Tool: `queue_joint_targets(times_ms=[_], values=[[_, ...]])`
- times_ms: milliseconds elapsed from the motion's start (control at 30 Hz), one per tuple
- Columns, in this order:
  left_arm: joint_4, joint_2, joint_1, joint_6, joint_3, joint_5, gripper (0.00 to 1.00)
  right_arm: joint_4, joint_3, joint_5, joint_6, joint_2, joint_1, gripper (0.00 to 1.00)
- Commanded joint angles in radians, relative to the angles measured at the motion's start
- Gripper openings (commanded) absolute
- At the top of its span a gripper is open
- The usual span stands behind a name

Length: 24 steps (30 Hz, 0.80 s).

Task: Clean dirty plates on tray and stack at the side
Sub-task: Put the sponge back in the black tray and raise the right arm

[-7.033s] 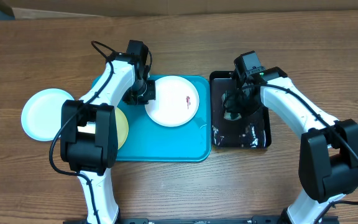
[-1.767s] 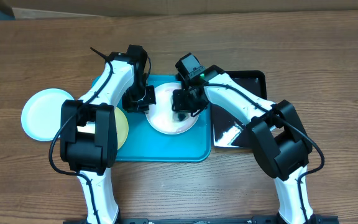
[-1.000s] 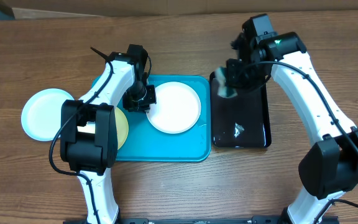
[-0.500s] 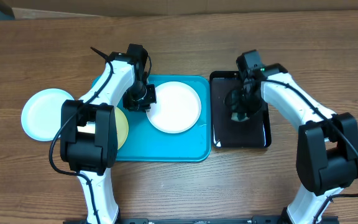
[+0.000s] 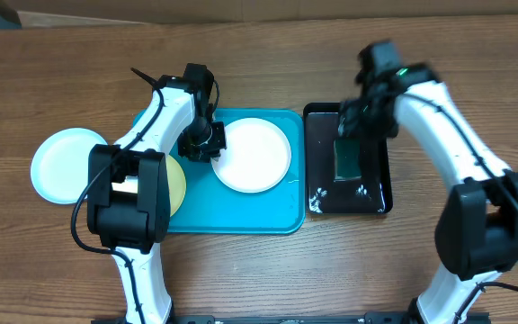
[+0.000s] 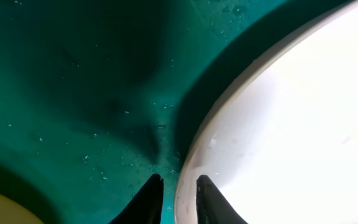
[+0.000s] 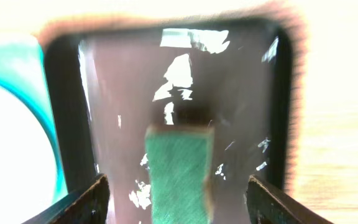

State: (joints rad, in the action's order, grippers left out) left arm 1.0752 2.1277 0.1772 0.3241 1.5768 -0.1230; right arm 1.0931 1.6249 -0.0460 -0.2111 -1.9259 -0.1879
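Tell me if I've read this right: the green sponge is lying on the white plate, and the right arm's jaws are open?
Not quite. The green sponge is lying in the black tray, not on the white plate, which sits bare in the teal tray. The overhead view shows this, and the right wrist view agrees. The right arm's jaws are indeed open.

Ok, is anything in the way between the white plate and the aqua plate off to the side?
Yes. The yellow plate lies on the tray between them, partly under the left arm, and the tray's raised rim must be cleared too. The left hand straddles the white plate's rim.
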Motion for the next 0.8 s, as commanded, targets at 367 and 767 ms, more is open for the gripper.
queue_joint_targets(times_ms=[367,767], values=[[-0.006,0.004,0.073,0.066,-0.005,0.112,0.21,0.096,0.063,-0.001,-0.032,0.011,0.378,1.0],[-0.036,0.005,0.079,0.067,-0.069,0.122,0.2,0.079,0.063,0.0,-0.031,0.011,0.414,1.0]])
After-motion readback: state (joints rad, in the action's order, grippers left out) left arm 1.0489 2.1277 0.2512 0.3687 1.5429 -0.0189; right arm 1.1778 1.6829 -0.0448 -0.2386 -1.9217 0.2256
